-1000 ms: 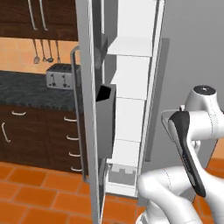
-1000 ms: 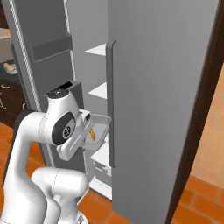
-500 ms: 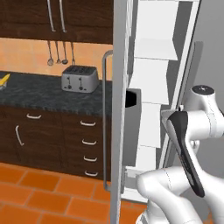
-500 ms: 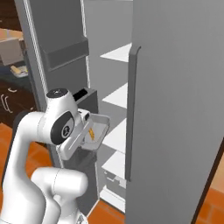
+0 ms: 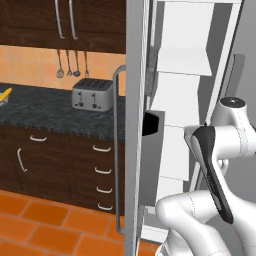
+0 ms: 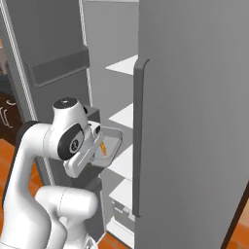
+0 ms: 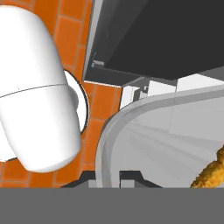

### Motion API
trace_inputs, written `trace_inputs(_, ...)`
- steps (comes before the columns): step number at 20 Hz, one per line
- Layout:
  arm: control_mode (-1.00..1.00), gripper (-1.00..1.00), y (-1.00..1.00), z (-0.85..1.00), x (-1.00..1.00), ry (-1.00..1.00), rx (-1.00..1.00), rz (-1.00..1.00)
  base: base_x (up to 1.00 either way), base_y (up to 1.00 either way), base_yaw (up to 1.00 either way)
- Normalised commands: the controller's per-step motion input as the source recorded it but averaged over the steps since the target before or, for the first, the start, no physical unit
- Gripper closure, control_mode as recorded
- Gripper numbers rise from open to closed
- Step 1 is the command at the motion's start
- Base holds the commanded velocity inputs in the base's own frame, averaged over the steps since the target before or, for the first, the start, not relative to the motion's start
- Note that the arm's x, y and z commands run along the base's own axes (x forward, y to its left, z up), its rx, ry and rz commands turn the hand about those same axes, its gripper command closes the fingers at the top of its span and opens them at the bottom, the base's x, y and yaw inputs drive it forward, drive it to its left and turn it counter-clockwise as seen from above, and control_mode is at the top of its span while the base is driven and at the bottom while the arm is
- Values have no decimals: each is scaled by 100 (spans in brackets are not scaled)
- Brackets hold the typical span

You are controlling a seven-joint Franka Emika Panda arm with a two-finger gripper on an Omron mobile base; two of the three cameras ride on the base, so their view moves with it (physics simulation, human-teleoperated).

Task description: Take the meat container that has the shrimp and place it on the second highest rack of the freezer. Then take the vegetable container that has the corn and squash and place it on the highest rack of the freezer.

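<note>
Where the left base view looks past the arm, the freezer (image 5: 175, 115) stands with its near door swung out edge-on, a long vertical handle (image 5: 118, 150) on that door's face and a dark bin (image 5: 151, 123) jutting from its inner side; white shelves (image 5: 183, 62) climb behind it, and the arm's white links stand in front of the lower ones. To the left a dark counter (image 5: 45, 112) carries a silver toaster (image 5: 92, 94), utensils (image 5: 68, 64) hang on the orange wall above, a yellow thing lies at the counter's far left edge, and dark drawers (image 5: 102, 170) sit over an orange tile floor (image 5: 45, 225). From the right base view, the closed grey door (image 6: 194, 121) with its handle fills the right side, the open door with its shelf bin (image 6: 58, 68) stands to the left, and white racks (image 6: 124, 65) show in the gap between. The gripper (image 6: 94, 137), behind the wrist here, is clamped on the rim of a grey container (image 6: 110, 146), tilted, just in front of the middle racks and not resting on any; a small orange piece, probably the shrimp (image 6: 103, 148), lies inside. Seen from the hand view, the two finger tips (image 7: 131, 178) pinch the container rim, the orange piece lies at the right edge, and floor tile and the door's dark underside lie beyond.
</note>
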Motion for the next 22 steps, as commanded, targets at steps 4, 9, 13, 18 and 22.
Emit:
trace_inputs(4, 100, 100, 0, 0, 0, 0, 0, 0, 42, 9, 1)
trace_inputs(9, 100, 100, 0, 0, 0, 0, 0, 0, 52, 10, 1)
trace_inputs(13, 100, 100, 0, 0, 0, 0, 0, 0, 50, 41, 0)
trace_inputs(18, 100, 100, 0, 0, 0, 0, 0, 0, 19, 47, 0)
trace_inputs(22, 100, 100, 0, 0, 0, 0, 0, 0, 21, 38, 0)
